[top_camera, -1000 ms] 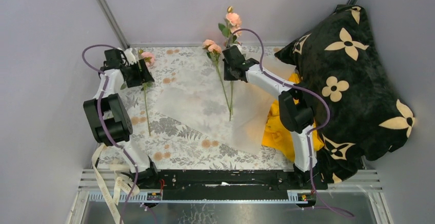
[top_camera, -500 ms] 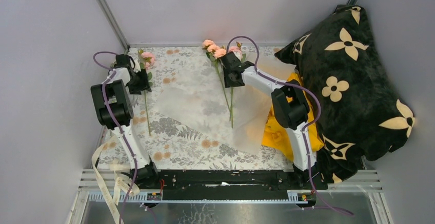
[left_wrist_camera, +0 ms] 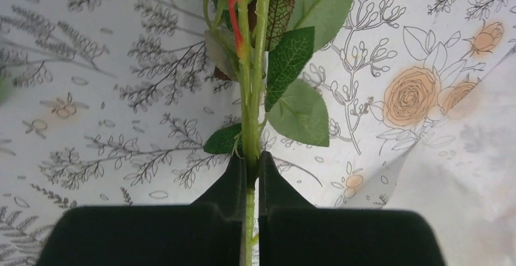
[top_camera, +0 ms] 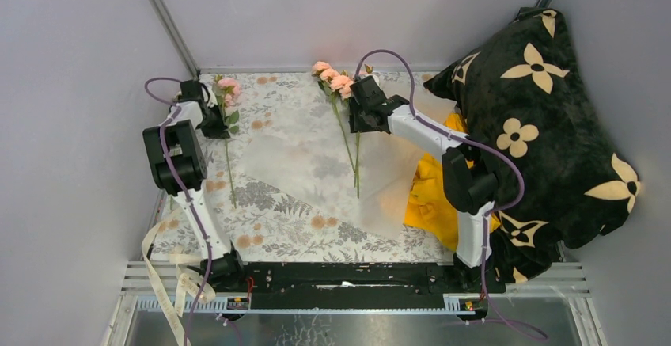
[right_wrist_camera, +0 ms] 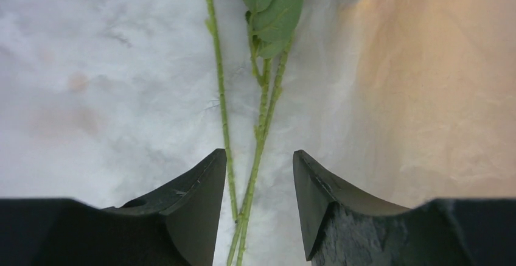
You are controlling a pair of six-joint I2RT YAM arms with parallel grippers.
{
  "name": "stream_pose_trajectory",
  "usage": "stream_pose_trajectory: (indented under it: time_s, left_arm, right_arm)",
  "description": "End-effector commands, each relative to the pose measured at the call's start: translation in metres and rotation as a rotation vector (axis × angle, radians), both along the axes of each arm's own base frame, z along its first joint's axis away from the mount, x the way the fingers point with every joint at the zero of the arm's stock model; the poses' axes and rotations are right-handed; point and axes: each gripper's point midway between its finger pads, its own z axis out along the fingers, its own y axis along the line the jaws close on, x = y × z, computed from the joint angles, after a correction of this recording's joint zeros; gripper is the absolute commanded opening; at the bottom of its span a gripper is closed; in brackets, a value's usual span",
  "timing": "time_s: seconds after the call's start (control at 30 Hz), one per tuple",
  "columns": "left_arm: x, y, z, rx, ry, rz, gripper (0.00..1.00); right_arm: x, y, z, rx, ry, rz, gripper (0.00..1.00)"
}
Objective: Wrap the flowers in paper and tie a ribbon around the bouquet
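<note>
One pale pink flower point(top_camera: 228, 86) lies on the printed cloth at the far left, its thin green stem point(left_wrist_camera: 255, 95) running toward the near side. My left gripper point(top_camera: 215, 121) is shut on that stem just below the leaves, jaws point(left_wrist_camera: 251, 159) pinching it. Three more flowers point(top_camera: 334, 78) lie with their stems point(right_wrist_camera: 263, 114) on the translucent white paper point(top_camera: 308, 164) in the middle. My right gripper point(top_camera: 361, 116) hovers open over those stems, its fingertips point(right_wrist_camera: 260, 156) straddling them without touching. The cream ribbon point(top_camera: 162, 279) hangs off the near left corner.
A crumpled yellow garment point(top_camera: 431, 195) lies under the paper's right edge. A big black pillow with cream flower shapes point(top_camera: 538, 116) fills the right side. Grey walls close the back and left. The arm bases stand on the black rail point(top_camera: 348, 276).
My left gripper reached the far-left flower and shut on its stem. My right gripper opened, letting its raised flower settle beside the others on the paper.
</note>
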Motion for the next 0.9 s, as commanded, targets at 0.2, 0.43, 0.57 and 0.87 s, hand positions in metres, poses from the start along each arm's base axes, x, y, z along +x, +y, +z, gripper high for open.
stream_pose_trajectory:
  time_s: [0.2,0.43,0.57,0.87]
  left_arm:
    - [0.006,-0.076,0.188,-0.437,-0.480,-0.081,0.00]
    - [-0.021,-0.157,0.248,-0.544,-0.585,-0.229,0.00]
    - [-0.033,-0.191,0.254,-0.617,-0.553,-0.291,0.00]
    - [-0.040,-0.216,0.256,-0.668,-0.535,-0.330,0.00]
  right_arm:
    - [-0.050,0.112,0.100,0.452,-0.147,0.416,0.54]
    - [-0.084,0.205,0.155,0.733,-0.212,0.603,0.72]
    - [-0.088,0.232,0.157,0.767,-0.210,0.624,0.75]
    - [-0.074,0.252,0.112,0.785,-0.102,0.545,0.52]
